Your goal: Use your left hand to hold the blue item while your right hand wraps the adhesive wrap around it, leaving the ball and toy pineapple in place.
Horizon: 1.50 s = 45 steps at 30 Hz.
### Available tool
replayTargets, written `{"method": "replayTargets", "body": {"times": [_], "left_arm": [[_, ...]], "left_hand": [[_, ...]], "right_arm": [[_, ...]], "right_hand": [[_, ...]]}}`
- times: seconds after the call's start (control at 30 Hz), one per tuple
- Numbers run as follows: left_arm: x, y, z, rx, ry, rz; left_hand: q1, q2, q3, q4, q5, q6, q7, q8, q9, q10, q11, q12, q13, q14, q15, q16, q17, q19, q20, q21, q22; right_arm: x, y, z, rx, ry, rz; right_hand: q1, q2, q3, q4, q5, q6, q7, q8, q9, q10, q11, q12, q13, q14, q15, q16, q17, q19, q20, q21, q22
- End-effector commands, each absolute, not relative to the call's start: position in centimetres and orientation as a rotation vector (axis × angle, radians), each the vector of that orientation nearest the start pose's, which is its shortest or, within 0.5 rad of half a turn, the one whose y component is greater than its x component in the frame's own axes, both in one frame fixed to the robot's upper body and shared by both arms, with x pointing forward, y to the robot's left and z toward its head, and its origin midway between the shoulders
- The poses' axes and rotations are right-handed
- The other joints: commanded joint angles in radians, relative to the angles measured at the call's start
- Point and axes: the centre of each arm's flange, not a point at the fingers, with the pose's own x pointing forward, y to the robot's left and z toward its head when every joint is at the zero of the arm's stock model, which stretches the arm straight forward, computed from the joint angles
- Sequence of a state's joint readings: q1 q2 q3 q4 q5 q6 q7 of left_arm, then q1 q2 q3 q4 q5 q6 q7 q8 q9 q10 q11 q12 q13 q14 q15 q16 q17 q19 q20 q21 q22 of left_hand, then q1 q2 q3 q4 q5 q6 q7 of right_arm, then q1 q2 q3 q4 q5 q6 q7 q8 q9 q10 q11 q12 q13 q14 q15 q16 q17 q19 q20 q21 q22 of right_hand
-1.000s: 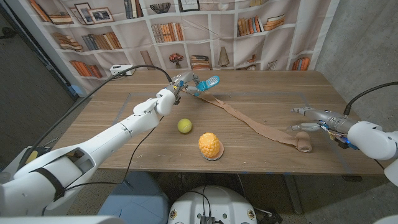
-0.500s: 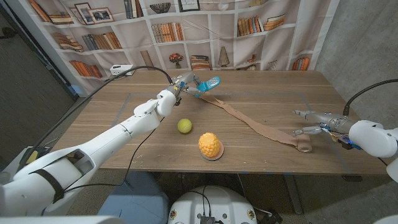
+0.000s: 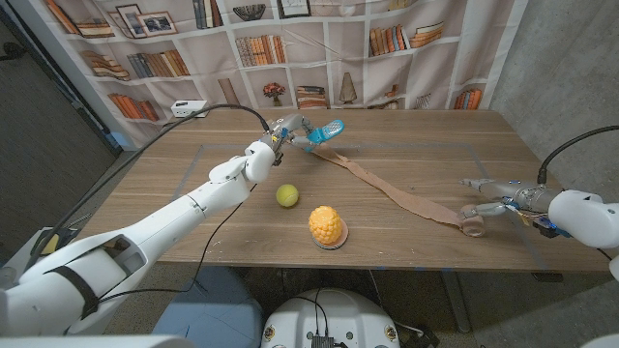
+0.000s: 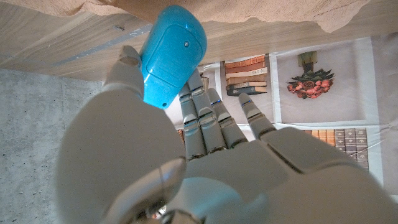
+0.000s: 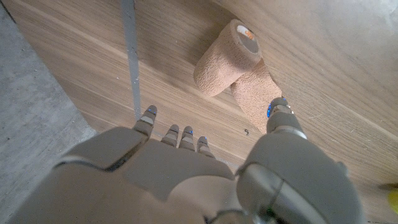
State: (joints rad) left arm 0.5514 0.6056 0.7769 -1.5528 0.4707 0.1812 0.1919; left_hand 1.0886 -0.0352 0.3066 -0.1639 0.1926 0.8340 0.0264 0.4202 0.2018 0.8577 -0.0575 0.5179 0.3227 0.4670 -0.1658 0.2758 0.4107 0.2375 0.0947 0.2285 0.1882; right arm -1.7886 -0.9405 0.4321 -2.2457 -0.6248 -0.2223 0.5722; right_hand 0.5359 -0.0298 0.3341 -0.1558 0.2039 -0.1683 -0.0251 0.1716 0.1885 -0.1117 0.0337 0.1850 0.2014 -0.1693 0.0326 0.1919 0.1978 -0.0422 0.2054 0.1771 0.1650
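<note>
The left hand (image 3: 281,132) is gripping the blue item (image 3: 329,127) beyond the ball (image 3: 286,195), while the right hand (image 3: 491,196) is hovering spread beside the wrap roll (image 3: 473,225), holding nothing. The slack strip lies on the table, clear of the toy pineapple (image 3: 327,226). A wooden tabletop (image 3: 416,155) is fronting a bookshelf-print curtain (image 3: 290,58).

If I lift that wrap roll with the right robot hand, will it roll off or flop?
The wrap roll lies on its side, so a nudge could roll it. Its unrolled tail lies limply, probably trailing floppy. The fabric looks textured, likely grippy, not slippery.
</note>
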Motion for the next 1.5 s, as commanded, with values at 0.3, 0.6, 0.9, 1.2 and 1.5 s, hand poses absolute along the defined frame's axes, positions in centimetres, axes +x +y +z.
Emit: {"method": "replayTargets", "body": {"times": [0.3,0.6,0.9,1.2,1.5], "left_arm": [[63.2,14.9,5.5,1.257,-0.763,0.064],[63.1,14.6,5.3,1.26,-0.761,0.055],[63.0,14.5,5.3,1.262,-0.763,0.052],[63.1,14.4,5.3,1.261,-0.761,0.046],[63.2,14.4,5.2,1.258,-0.758,0.043]], "left_hand": [[0.161,0.166,0.0,0.004,0.006,0.177,-0.173,0.133,0.001,0.153,-0.148,0.002,0.188,0.064,-0.066,-0.007,0.005,-0.005,0.001,-0.001,0.005],[0.162,0.168,0.0,0.005,0.006,0.174,-0.173,0.131,0.001,0.152,-0.148,0.001,0.189,0.062,-0.066,-0.009,0.006,-0.005,0.003,-0.001,0.005],[0.162,0.169,0.0,0.005,0.005,0.173,-0.173,0.131,0.001,0.152,-0.148,0.001,0.191,0.062,-0.067,-0.011,0.007,-0.005,0.003,-0.001,0.005],[0.162,0.169,-0.002,0.006,0.005,0.172,-0.173,0.13,0.001,0.149,-0.148,-0.001,0.191,0.062,-0.066,-0.013,0.009,-0.004,0.002,-0.001,0.005],[0.162,0.17,-0.002,0.006,0.004,0.172,-0.174,0.131,0.001,0.15,-0.148,-0.001,0.192,0.062,-0.066,-0.014,0.009,-0.005,0.001,-0.001,0.005]], "right_arm": [[42.4,-40.7,-6.4,-1.716,0.05,0.101],[42.2,-40.5,-6.9,-1.772,0.074,0.095],[42.3,-40.4,-7.4,-1.815,0.1,0.089],[42.7,-40.4,-7.4,-1.822,0.104,0.078],[43.3,-40.6,-7.4,-1.819,0.095,0.062]], "right_hand": [[0.021,-0.005,0.008,-0.007,0.007,-0.058,0.003,0.008,0.005,-0.011,-0.001,0.007,0.002,-0.084,0.006,0.001,0.003,-0.013,0.005,0.003,0.005],[0.028,-0.008,0.009,-0.008,0.009,-0.059,0.003,0.012,0.005,-0.009,0.0,0.01,0.002,-0.087,0.008,0.002,0.003,-0.014,0.004,0.004,0.005],[0.035,-0.012,0.009,-0.008,0.011,-0.063,-0.007,0.014,0.005,-0.01,0.0,0.011,0.002,-0.088,0.007,0.004,0.003,-0.014,0.004,0.006,0.005],[0.042,-0.012,0.01,-0.009,0.014,-0.069,-0.008,0.014,0.004,-0.012,-0.009,0.011,0.002,-0.089,0.006,0.005,0.003,-0.014,0.004,0.006,0.005],[0.051,-0.014,0.011,-0.008,0.016,-0.074,0.0,0.016,0.004,0.012,-0.008,0.022,0.003,-0.079,0.003,0.01,0.003,-0.01,0.002,0.009,0.005]]}}
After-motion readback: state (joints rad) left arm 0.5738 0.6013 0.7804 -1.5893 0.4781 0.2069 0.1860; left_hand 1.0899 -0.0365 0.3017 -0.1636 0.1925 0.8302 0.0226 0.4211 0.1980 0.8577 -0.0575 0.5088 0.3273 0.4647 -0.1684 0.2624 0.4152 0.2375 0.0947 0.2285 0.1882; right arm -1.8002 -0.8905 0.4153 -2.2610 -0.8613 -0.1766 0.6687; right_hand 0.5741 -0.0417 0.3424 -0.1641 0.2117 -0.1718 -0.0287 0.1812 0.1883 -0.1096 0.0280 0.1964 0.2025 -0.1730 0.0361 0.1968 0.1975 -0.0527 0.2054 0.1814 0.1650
